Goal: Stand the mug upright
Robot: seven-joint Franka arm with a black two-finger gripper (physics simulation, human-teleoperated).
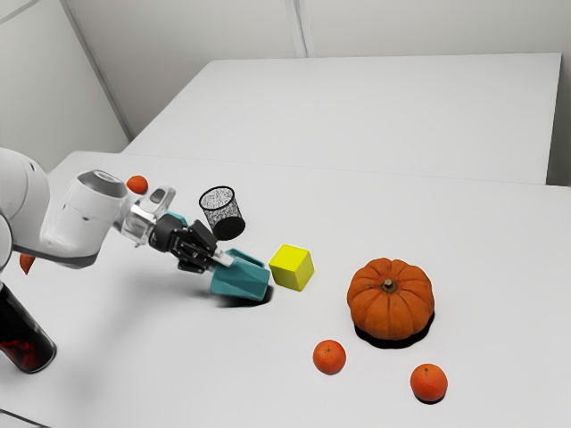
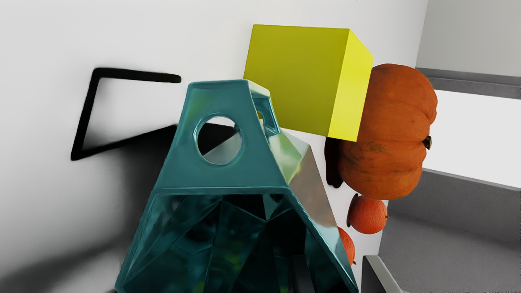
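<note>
The teal, angular mug (image 1: 239, 278) lies tipped over in the exterior view, its handle toward the upper side and its mouth toward my hand. My gripper (image 1: 221, 259) is at the mouth end, against the mug's rim. In the wrist view the mug (image 2: 228, 177) has its wide, dark mouth toward the camera, and its handle with a round hole rises beyond. My gripper (image 2: 338, 274) overlaps the mug's rim there. Whether the mug is held cannot be made out.
A yellow cube (image 1: 292, 267) stands right beside the mug. Farther on are a pumpkin (image 1: 390, 300) and two oranges, one nearer (image 1: 329, 357) and one farther (image 1: 429, 382). A black mesh cup (image 1: 222, 212) is behind the mug; a dark can (image 1: 27, 343) stands near the arm's base.
</note>
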